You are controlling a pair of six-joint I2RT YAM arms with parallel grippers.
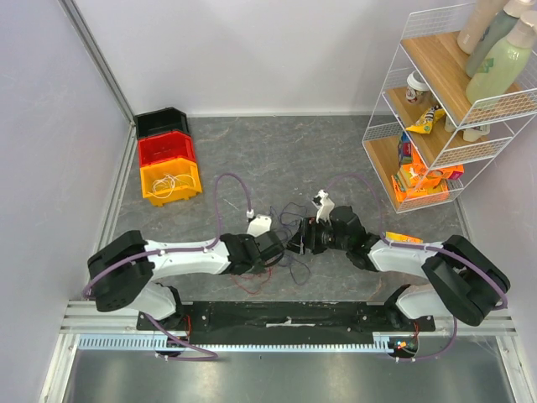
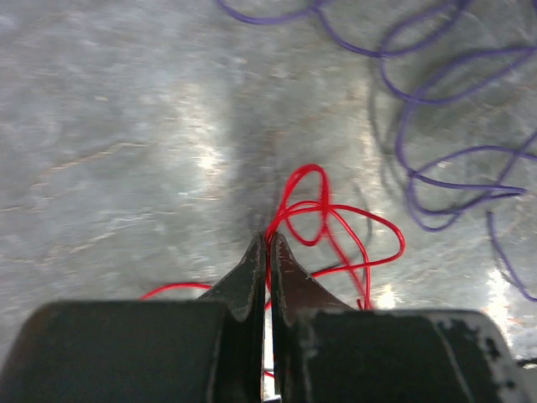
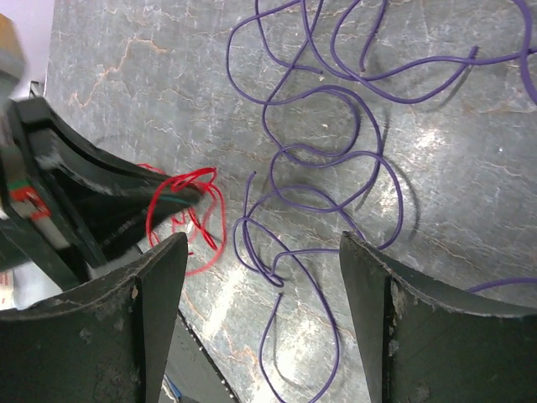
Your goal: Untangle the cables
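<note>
part of the red cable (image 2: 323, 206) hides behind the left end effector (image 2: 267, 239)

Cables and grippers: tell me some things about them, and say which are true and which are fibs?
1. The left gripper is shut on the red cable. True.
2. The right gripper is shut too. False: it is open, above the purple cable.
3. A white cable lies in the yellow bin. True.
4. The purple cable is in the yellow bin. False: it lies on the table.
</note>
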